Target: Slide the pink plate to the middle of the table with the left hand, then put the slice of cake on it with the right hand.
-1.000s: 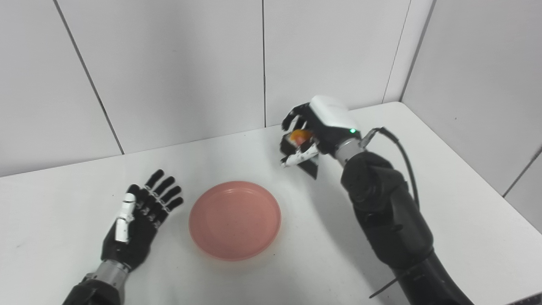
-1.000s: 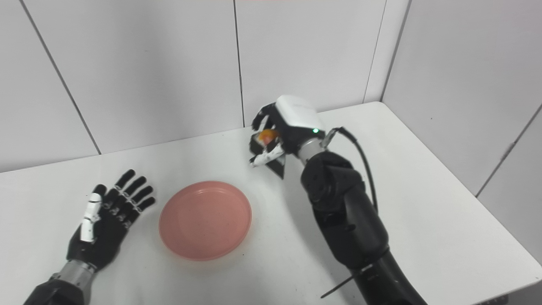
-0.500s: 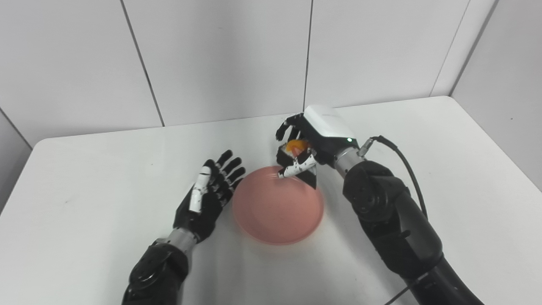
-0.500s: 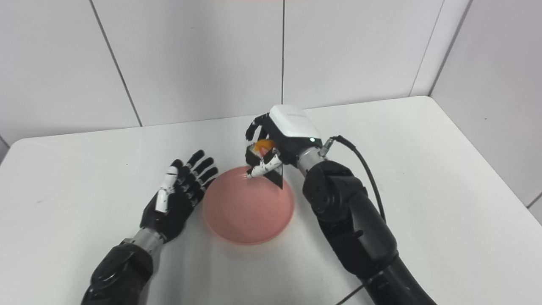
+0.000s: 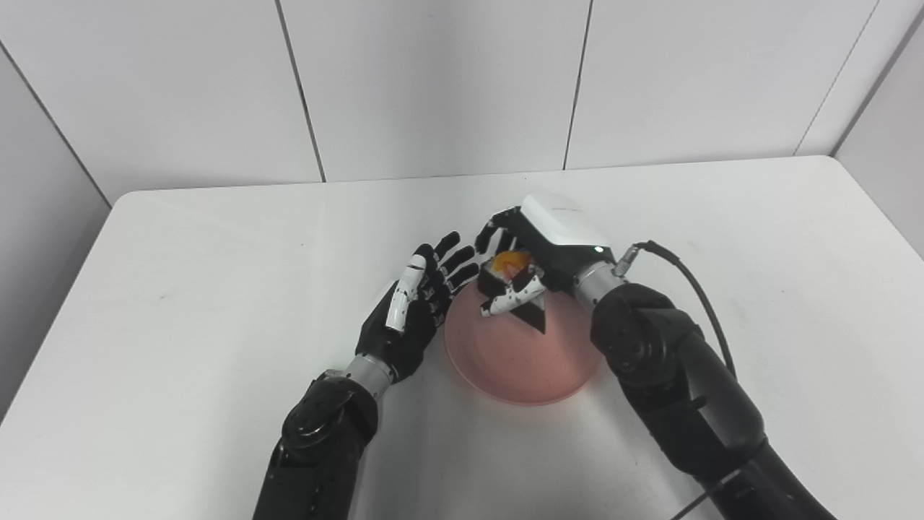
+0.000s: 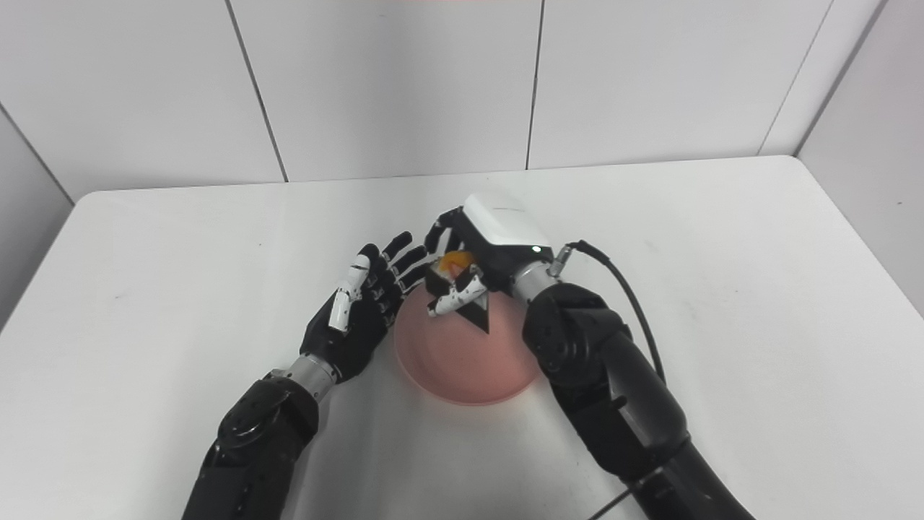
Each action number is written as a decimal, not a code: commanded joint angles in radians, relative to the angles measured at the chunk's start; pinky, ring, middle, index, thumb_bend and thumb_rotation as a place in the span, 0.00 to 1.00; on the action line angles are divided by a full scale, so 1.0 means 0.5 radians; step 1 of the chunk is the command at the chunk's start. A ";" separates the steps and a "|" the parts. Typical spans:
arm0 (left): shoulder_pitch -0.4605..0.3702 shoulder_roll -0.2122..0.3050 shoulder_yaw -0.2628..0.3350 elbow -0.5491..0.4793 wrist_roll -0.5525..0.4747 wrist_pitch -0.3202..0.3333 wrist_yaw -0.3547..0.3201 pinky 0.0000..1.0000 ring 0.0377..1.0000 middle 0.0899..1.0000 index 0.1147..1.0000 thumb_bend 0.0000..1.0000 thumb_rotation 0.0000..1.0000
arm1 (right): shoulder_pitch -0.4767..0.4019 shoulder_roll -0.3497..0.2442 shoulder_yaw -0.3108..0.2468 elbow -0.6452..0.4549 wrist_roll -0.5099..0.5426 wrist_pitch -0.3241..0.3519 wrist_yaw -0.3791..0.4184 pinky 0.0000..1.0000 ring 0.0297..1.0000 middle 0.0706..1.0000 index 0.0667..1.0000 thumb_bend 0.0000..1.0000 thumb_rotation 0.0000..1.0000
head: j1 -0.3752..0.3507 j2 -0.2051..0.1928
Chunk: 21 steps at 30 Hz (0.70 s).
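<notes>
The pink plate [image 5: 521,354] sits near the middle of the white table [image 5: 180,289]. My right hand [image 5: 538,249] is shut on the slice of cake [image 5: 510,274], a dark wedge with an orange topping, and holds it over the far left part of the plate. My left hand [image 5: 415,303] is held open and empty above the table by the plate's left rim, fingers spread and pointing away from me. In the right eye view the plate [image 6: 462,361], the cake [image 6: 455,273], the right hand [image 6: 491,238] and the left hand [image 6: 361,307] stand the same way.
A black cable [image 5: 693,282] runs from the right wrist over the forearm. White panel walls [image 5: 433,79] close the table's far side and both ends.
The camera has swung left, shifting the whole picture. My right hand has carried the cake from beyond the plate to over it. My left hand stays open beside the plate.
</notes>
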 commanded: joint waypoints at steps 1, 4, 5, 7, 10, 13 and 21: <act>0.077 0.006 -0.019 0.051 0.056 0.173 0.051 0.94 0.93 0.94 0.94 0.41 1.00 | -0.037 -0.006 0.005 -0.038 0.002 -0.095 -0.054 0.33 0.39 0.39 0.50 0.52 0.00 | -0.012 0.017; 0.075 0.010 -0.018 0.038 0.068 0.183 0.052 0.93 0.93 0.93 0.94 0.41 1.00 | -0.022 -0.021 0.027 -0.059 -0.001 -0.076 -0.026 0.34 0.40 0.39 0.50 0.52 0.00 | -0.024 0.024; 0.075 0.010 -0.014 0.032 0.065 0.192 0.052 0.93 0.92 0.93 0.93 0.41 1.00 | -0.014 -0.024 0.032 -0.072 -0.006 -0.059 -0.011 0.34 0.40 0.39 0.50 0.52 0.00 | -0.043 0.034; 0.076 0.011 -0.008 0.023 0.059 0.206 0.050 0.93 0.93 0.93 0.93 0.41 1.00 | -0.003 -0.028 0.038 -0.089 -0.011 -0.037 0.009 0.35 0.41 0.40 0.49 0.52 0.00 | -0.057 0.042; 0.076 0.019 -0.006 0.012 0.060 0.216 0.046 0.93 0.93 0.93 0.93 0.42 1.00 | 0.014 -0.034 0.044 -0.111 -0.024 -0.026 0.018 0.35 0.42 0.40 0.49 0.52 0.00 | -0.064 0.047; 0.079 0.028 -0.005 -0.003 0.058 0.225 0.042 0.93 0.93 0.94 0.94 0.41 1.00 | 0.036 -0.050 0.048 -0.145 -0.056 -0.016 0.034 0.34 0.41 0.40 0.49 0.52 0.00 | -0.090 0.065; 0.077 0.045 0.006 -0.022 0.053 0.248 0.032 0.92 0.92 0.94 0.94 0.40 1.00 | 0.097 -0.087 0.029 -0.249 -0.131 0.023 0.105 0.32 0.39 0.40 0.51 0.52 0.00 | -0.130 0.080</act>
